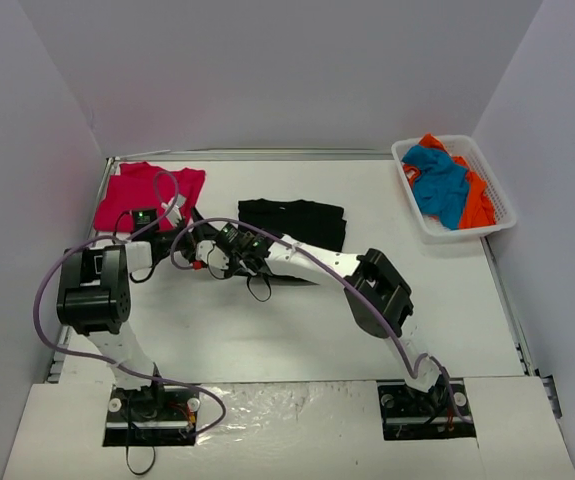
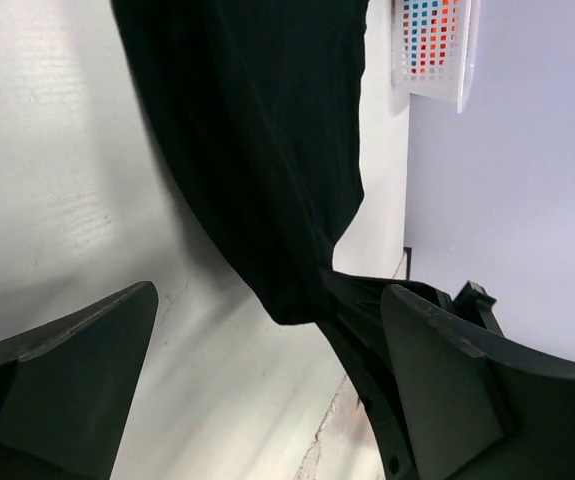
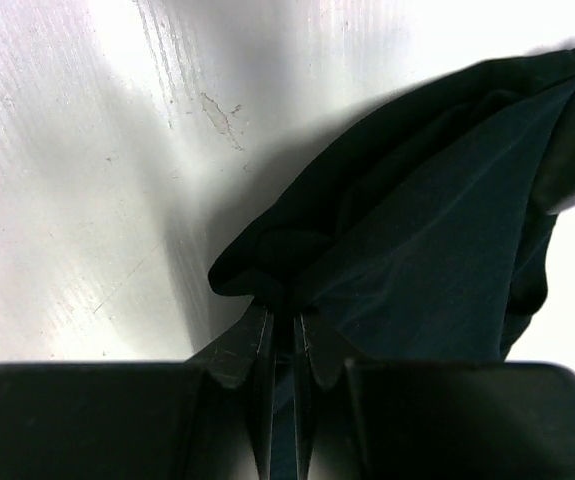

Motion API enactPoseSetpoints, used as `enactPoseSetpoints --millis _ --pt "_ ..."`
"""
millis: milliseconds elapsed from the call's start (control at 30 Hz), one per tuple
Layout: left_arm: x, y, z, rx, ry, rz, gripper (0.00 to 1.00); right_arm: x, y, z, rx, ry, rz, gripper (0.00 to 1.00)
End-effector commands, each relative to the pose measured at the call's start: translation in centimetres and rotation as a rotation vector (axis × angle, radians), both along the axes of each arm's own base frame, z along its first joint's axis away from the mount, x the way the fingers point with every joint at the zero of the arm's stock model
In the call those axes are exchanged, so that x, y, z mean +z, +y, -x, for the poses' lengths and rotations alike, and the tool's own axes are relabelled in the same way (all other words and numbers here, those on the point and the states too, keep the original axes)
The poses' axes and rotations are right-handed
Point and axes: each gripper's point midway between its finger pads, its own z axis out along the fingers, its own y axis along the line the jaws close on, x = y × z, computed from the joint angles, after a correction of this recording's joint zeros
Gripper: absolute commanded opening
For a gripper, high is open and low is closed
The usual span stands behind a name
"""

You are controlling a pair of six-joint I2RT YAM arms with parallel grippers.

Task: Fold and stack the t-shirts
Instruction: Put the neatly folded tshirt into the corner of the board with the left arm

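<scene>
Right fingers [image 3: 262,345] clenched on black t-shirt [image 3: 437,230] corner; left fingers [image 2: 67,370] spread, empty; red t-shirt [image 1: 147,195] only overhead.

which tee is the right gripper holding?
The black t-shirt mid-table; right gripper pinches its edge. Red t-shirt lies far left, blue t-shirt and orange t-shirt in the basket.

Crimson t-shirt [image 1: 142,195], black t-shirt [image 1: 292,222], blue t-shirt [image 1: 439,185], orange t-shirt [image 1: 479,202].

You have bright, even overhead light, glare streaking the white table [image 3: 87,120] in both wrist views and along its near edge from above, and soft shadows beside the black t-shirt [image 3: 437,250], whose folds sink into near-featureless dark.
</scene>
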Motion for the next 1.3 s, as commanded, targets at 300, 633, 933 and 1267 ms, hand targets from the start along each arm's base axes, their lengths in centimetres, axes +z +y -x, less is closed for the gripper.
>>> enactPoseSetpoints --millis 300,633,933,1267 --pt "-1.6 -3.0 -0.3 -0.052 0.073 0.097 0.94 0.8 0.2 -0.6 -0.014 0.008 0.034 0.00" --pt "-3.4 -6.0 0.6 -0.117 0.112 0.087 0.94 2.1 0.9 -1.0 -0.013 0.003 0.023 0.00" --pt "-4.0 -6.8 -0.7 -0.132 0.116 0.118 0.98 1.9 1.3 0.0 0.008 0.032 0.027 0.00" --pt "-5.3 -7.3 -1.7 -0.150 0.144 0.130 0.70 0.9 1.6 0.9 0.030 0.068 0.037 0.00"
